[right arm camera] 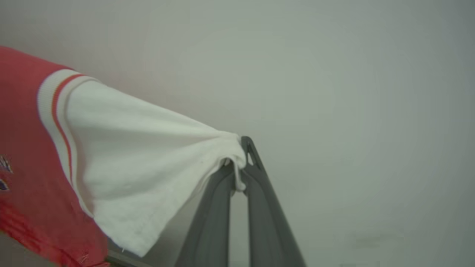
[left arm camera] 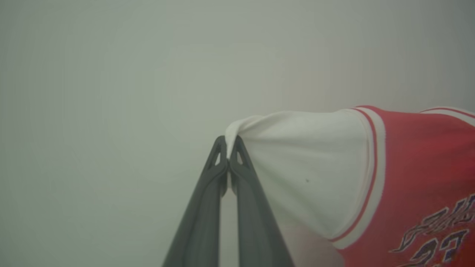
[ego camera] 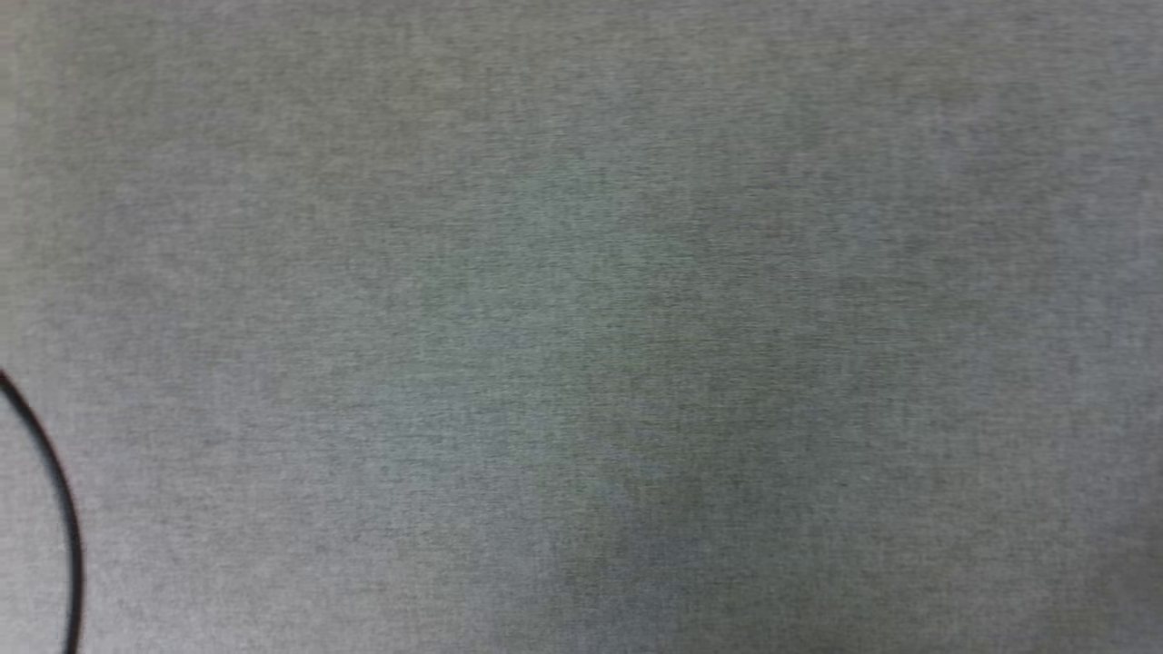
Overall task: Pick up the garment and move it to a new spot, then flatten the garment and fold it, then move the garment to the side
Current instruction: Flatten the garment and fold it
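The garment (left arm camera: 415,167) is a red jersey with white sleeve panels, striped trim and dark lettering. In the left wrist view my left gripper (left arm camera: 228,148) is shut on the edge of one white sleeve, the cloth stretching away to the right. In the right wrist view my right gripper (right arm camera: 239,155) is shut on the other white sleeve of the garment (right arm camera: 141,155), which pulls taut to the left toward the red body. The jersey hangs spread between both grippers above a pale grey surface.
The head view looks down on a grey fabric-textured surface (ego camera: 581,318). A thin black cable (ego camera: 54,490) curves along its lower left edge.
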Motion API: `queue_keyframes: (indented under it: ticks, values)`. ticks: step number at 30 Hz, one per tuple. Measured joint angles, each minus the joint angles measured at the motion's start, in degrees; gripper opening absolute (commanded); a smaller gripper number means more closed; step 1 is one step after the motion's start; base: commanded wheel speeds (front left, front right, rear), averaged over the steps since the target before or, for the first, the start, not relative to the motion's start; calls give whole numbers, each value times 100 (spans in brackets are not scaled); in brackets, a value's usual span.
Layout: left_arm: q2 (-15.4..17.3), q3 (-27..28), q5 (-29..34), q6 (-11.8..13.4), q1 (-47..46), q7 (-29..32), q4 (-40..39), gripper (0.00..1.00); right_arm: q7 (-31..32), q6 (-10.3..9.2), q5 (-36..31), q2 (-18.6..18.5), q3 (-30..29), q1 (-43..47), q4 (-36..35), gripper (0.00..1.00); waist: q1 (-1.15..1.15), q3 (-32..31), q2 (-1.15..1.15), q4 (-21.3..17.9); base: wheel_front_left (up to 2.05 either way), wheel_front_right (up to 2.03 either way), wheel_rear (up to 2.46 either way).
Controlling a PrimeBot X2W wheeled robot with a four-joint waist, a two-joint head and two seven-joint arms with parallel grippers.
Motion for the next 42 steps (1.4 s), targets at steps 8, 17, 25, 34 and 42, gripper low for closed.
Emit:
queue_keyframes:
  ticks: [8, 17, 25, 34, 42]
  values:
    - [-536, -493, -261, -116, 1344, -332, 448, 0, -232, 0, 420, 181, 469, 1302, 432, 0, 0, -251, 0, 134, 0, 0, 0]
    - [-564, -1035, -698, -141, 3858, -402, 266, 0, -207, 0, 1384, -276, 1099, 3499, 158, 0, -2, -1110, 0, 181, 0, 0, 0]
    - [-248, -1418, -1013, -148, 5821, -359, -304, 0, -171, 1, 2016, -719, 1477, 5283, -443, 0, -2, -1979, 0, 186, 0, 0, 0]
    - [171, -1741, -1310, 332, 7792, -64, -1066, 0, -316, 0, 1879, -1236, 1969, 6940, -1040, 0, -4, -2913, 0, 123, 0, 0, 0]
    - [519, -1599, -1678, 828, 8869, -90, -1900, 0, -249, 0, 1975, -1663, 2090, 7870, -1763, 0, -4, -3430, 0, 1, 0, 0, 0]
